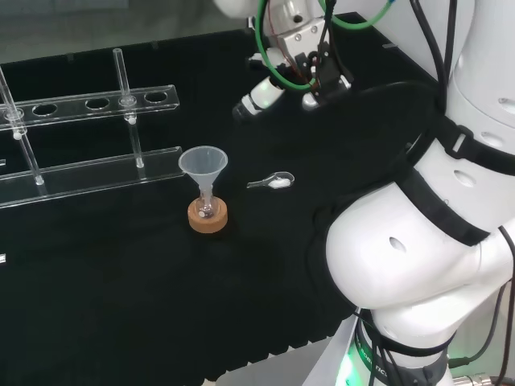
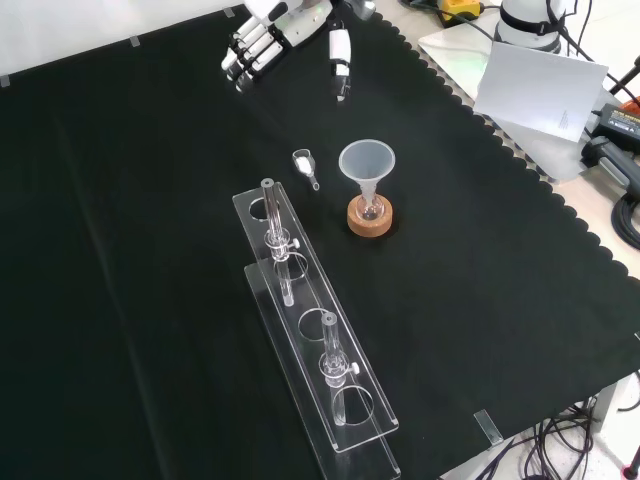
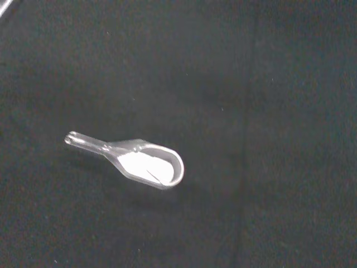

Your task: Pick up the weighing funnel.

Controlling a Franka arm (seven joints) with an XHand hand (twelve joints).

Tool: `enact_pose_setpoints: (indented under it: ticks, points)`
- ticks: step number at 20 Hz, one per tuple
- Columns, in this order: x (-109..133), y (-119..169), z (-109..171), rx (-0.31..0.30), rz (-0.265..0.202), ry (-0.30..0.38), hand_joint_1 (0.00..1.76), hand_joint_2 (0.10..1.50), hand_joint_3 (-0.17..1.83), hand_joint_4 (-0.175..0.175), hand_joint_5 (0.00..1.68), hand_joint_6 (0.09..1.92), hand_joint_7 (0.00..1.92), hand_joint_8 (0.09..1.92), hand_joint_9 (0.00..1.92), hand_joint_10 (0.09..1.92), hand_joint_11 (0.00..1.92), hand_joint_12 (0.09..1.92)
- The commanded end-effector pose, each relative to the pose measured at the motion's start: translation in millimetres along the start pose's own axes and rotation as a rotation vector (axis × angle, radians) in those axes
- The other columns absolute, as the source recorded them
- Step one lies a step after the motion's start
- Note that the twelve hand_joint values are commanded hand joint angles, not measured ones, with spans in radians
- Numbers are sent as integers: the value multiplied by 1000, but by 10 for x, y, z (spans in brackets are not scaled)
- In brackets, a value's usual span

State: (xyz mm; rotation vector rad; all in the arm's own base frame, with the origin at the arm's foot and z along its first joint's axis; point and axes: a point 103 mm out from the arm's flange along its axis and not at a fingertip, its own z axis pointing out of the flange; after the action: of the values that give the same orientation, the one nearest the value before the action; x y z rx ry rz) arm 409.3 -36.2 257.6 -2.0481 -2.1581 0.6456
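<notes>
The weighing funnel (image 1: 273, 182) is a small clear scoop with a short stem, lying flat on the black cloth with white powder in its bowl. It appears in the front view (image 2: 304, 164) just left of the big funnel, and lies large in the wrist view (image 3: 139, 163). The hand (image 1: 278, 87) hovers well above the cloth, up and behind the scoop in the head view. From the front the hand (image 2: 270, 35) comes in at the top edge, its fingers straight and spread, the thumb apart, nothing in it.
The big funnel (image 1: 203, 165) stands in a small flask on a cork ring (image 1: 208, 217), left of the scoop in the head view. A clear tube rack (image 2: 310, 330) with two tubes lies in front of it. The white arm links (image 1: 434, 209) rise at the right.
</notes>
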Motion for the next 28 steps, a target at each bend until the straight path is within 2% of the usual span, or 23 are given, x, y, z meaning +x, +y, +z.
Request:
enact_pose_setpoints:
  ticks: [1, 4, 8, 10, 12, 14, 17, 20, 23, 26, 28]
  points:
    - [-128, 4, 152, -13, 112, 69, 265, 683, 12, 40, 0, 87, 0, 87, 0, 87, 0, 670]
    - [-111, 77, 235, -27, 154, 77, 276, 685, 10, 34, 0, 87, 5, 87, 8, 87, 0, 722]
    - [-70, 177, 400, -49, 162, 69, 295, 702, 12, 25, 0, 87, 28, 87, 25, 87, 0, 811]
    - [-81, 230, 553, -87, 141, 30, 305, 709, 11, 23, 0, 87, 43, 87, 47, 87, 0, 927]
    - [-104, 259, 689, -99, 126, 28, 314, 716, 10, 22, 0, 87, 61, 87, 62, 109, 0, 1044]
    - [-113, 262, 752, -99, 113, 29, 321, 721, 6, 22, 0, 87, 68, 90, 27, 276, 0, 1130]
    - [-123, 243, 829, -75, 92, 40, 324, 726, 4, 15, 0, 87, 81, 154, 3, 406, 0, 1163]
    - [-149, 228, 857, -58, 78, 53, 342, 739, 6, 0, 2, 87, 82, 295, 0, 379, 0, 1155]
    - [-139, 218, 883, -34, 67, 35, 359, 747, 6, -8, 36, 87, 96, 443, 0, 443, 0, 1157]
    - [-114, 206, 910, -22, 53, 25, 366, 748, 5, -11, 67, 87, 124, 499, 0, 499, 0, 1167]
    - [-115, 194, 944, -9, 20, 15, 376, 748, 5, -12, 83, 87, 135, 522, 0, 540, 0, 1181]
